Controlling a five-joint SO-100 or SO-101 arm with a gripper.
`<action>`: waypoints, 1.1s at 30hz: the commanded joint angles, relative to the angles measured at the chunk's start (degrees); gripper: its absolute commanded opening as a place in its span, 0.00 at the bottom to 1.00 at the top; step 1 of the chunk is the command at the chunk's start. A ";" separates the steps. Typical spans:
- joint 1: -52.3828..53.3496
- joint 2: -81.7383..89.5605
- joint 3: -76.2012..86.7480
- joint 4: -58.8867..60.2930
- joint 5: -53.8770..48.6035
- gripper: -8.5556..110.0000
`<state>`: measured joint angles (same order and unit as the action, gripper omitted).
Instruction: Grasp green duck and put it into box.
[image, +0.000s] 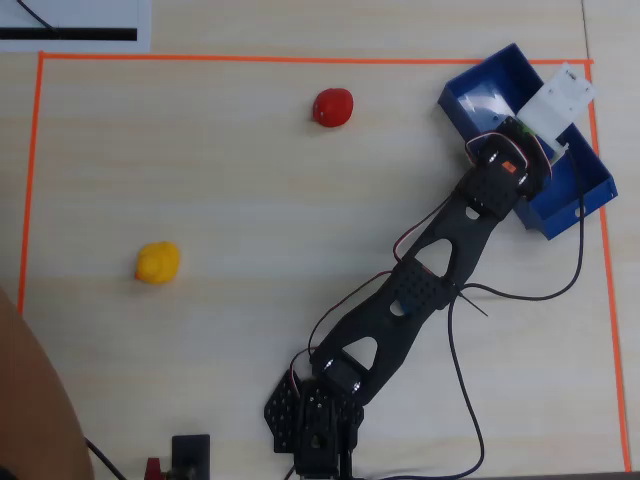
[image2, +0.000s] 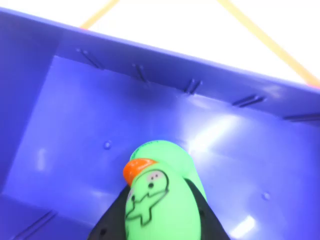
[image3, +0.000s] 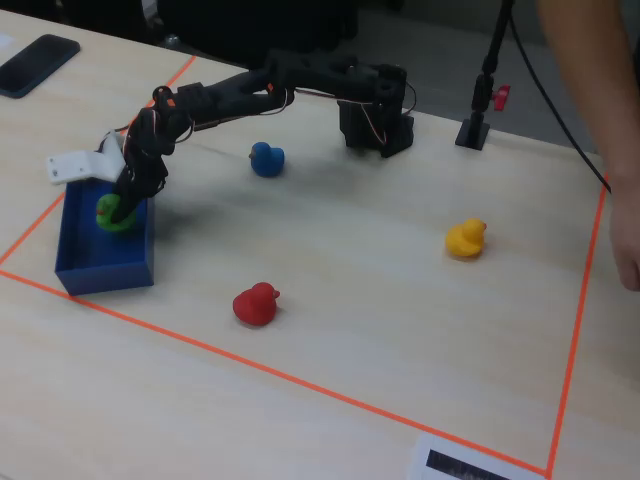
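Green duck (image2: 162, 200): sat clamped between the black fingers, held over the floor of the box, orange beak up-left in the wrist view.
Gripper (image3: 118, 212): was closed on the green duck, reaching down inside the box.
Box (image3: 92, 262): blue, stood at the left corner of the orange-taped area in the fixed view.
Other ducks: red duck (image3: 255, 303), yellow duck (image3: 466, 238) and blue duck (image3: 266, 158) lay on the table (image3: 380, 320), well apart from the box.

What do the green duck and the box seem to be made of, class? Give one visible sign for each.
Green duck: probably soft rubber or vinyl, smooth with a slight sheen; its rounded moulded body carries printed black lines and an orange beak.
Box: likely rigid plastic, glossy; its flat blue floor shows bright light reflections and small moulded ribs along the wall.
The claw holds the duck inside the box.
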<state>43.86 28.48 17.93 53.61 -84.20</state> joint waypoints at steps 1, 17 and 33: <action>-0.09 0.97 -9.32 1.76 1.23 0.13; 1.41 1.49 -12.39 3.87 1.05 0.27; -5.71 53.26 18.90 17.67 8.79 0.28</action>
<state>41.04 57.83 18.02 69.79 -73.92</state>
